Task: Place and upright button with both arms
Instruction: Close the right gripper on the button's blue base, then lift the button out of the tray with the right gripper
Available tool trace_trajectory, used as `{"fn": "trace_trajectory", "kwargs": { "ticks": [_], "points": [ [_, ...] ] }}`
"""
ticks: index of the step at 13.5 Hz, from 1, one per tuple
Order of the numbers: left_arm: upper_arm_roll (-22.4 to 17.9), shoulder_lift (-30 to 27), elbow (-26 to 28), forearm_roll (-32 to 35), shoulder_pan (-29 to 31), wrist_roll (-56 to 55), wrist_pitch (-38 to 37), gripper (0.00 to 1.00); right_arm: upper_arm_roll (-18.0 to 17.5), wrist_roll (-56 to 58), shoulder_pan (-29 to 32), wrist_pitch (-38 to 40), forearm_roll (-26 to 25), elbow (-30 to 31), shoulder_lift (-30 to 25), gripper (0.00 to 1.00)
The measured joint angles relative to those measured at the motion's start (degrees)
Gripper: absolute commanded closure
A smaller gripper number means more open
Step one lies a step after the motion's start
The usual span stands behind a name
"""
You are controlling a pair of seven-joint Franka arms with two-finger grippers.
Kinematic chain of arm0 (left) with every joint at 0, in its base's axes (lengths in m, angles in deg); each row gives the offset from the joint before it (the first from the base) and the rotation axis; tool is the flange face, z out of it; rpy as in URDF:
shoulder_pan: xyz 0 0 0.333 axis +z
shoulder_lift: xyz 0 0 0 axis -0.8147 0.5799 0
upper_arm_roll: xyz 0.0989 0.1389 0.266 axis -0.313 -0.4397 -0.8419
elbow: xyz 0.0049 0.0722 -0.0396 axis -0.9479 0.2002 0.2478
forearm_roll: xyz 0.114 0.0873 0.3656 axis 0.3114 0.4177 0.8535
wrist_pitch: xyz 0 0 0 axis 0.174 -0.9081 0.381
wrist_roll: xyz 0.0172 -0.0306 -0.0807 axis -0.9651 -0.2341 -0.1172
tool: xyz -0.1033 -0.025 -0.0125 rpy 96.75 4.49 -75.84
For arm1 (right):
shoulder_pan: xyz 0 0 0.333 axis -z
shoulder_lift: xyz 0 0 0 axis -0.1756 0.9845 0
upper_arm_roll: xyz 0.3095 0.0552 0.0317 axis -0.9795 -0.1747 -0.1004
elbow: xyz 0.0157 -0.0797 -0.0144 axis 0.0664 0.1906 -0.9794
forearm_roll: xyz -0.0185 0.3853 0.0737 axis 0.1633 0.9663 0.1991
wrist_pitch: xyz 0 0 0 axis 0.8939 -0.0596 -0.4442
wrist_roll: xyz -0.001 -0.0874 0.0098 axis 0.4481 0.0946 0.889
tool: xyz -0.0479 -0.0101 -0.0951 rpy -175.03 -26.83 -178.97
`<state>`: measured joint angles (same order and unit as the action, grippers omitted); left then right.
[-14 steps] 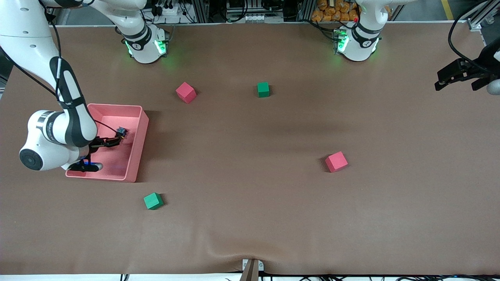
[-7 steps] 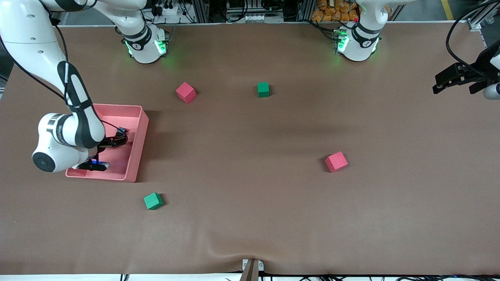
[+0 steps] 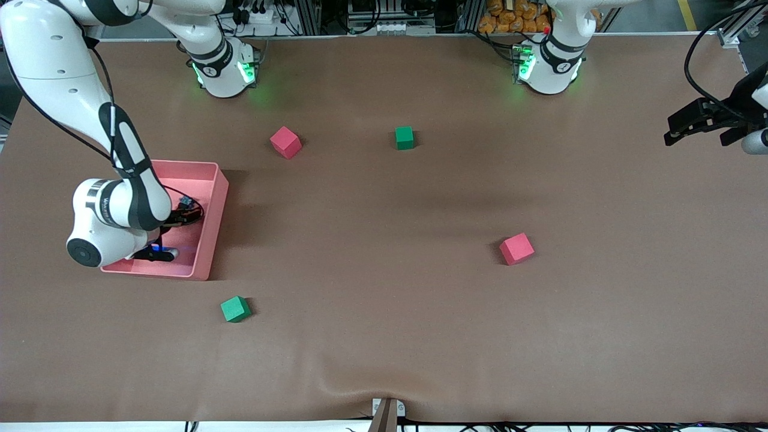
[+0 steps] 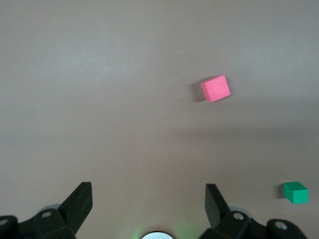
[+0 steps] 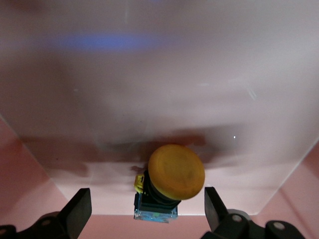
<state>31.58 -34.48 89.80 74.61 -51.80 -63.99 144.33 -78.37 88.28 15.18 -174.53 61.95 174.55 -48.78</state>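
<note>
So my right gripper (image 5: 144,211) hangs inside the pink bin (image 3: 211,225), jaws apart; the button (image 5: 169,181) lies between them on the bin floor; looks light, rigid, smooth-capped, so I'd pinch the black body; left gripper (image 4: 149,204) waits, also apart.

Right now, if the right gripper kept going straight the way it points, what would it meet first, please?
Probably the button: it lies between the open fingers of the right gripper, inside the pink bin. Its orange cap faces the camera; the bin floor comes next.
</note>
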Motion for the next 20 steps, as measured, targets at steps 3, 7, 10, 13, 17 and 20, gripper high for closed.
{"fn": "trace_trajectory", "kwargs": {
  "ticks": [3, 7, 10, 13, 17, 20],
  "points": [
    [0.01, 0.0, 0.0, 0.0, 0.0, 0.0, 0.05, 0.0, 0.0, 0.01, -0.09, 0.01, 0.0, 0.65, 0.13, 0.22],
    [0.02, 0.0, 0.0, 0.0, 0.0, 0.0, 0.07, 0.0, 0.0, 0.01, -0.35, 0.01, 0.0, 0.97, 0.18, 0.7],
    [0.02, 0.0, 0.0, 0.0, 0.0, 0.0, 0.07, 0.0, 0.0, 0.01, -0.43, 0.02, 0.0, 0.97, 0.17, 0.84],
    [0.02, 0.0, 0.0, 0.0, 0.0, 0.0, 0.07, 0.0, 0.0, 0.01, -0.44, 0.03, 0.0, 0.95, 0.17, 1.0],
    [0.02, 0.0, 0.0, 0.0, 0.0, 0.0, 0.09, 0.0, -0.01, 0.01, -0.73, -0.49, 0.0, 0.28, 0.11, 1.0],
    [0.01, 0.05, 0.0, 0.0, 0.02, 0.0, 0.14, 0.0, -0.02, 0.0, -1.17, -0.65, 0.0, -2.94, -0.78, 1.0]
  ]
}}
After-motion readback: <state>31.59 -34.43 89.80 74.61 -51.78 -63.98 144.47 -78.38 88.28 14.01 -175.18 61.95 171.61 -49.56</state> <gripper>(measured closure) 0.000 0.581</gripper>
